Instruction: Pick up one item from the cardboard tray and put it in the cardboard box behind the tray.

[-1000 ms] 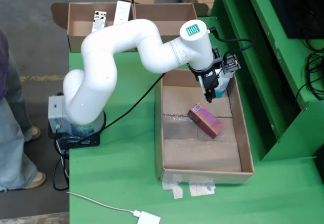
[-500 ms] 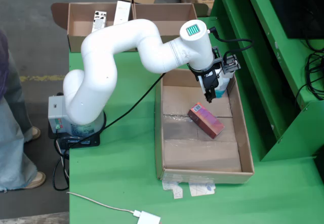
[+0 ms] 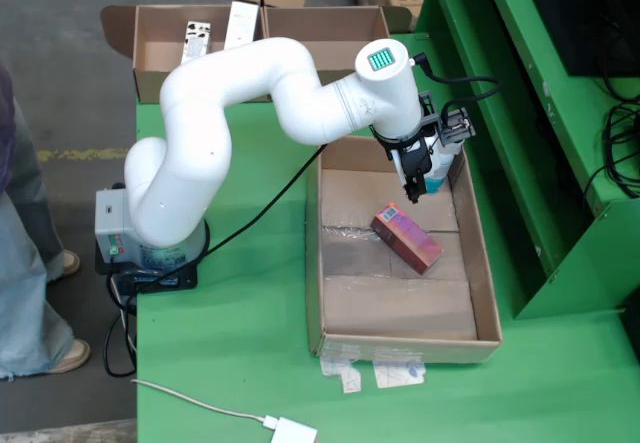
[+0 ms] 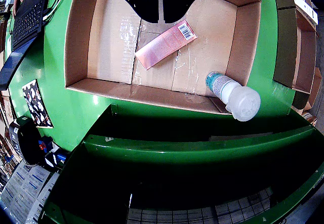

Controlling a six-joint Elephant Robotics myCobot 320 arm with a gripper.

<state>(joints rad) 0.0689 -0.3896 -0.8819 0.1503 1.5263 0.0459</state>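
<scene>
Nothing has moved over the last second: the end effector (image 3: 414, 195), jaws nearly closed and empty, still hovers above the pink rectangular carton (image 3: 407, 238) lying in the shallow cardboard tray (image 3: 400, 347), so descent remains.

White myCobot arm (image 3: 250, 88) rises from its base (image 3: 150, 248) at the left of the fixed view, bulky lower link upright, elbow bent at top left, upper link running right and slightly down to the wrist. Wrist cap with green display (image 3: 384, 59) faces up. Gripper (image 3: 416, 191) hangs below the wrist, pointing straight down, black fingers (image 3: 410, 178) close together, tips hanging free in the air; whether they are fully closed can't be told from this angle. Black cable (image 3: 460, 85) loops off the wrist to the right. In the gripper-mounted view the gripper (image 4: 161, 9) shows only as two dark blurred lobes at the top edge, narrow gap between them.
</scene>
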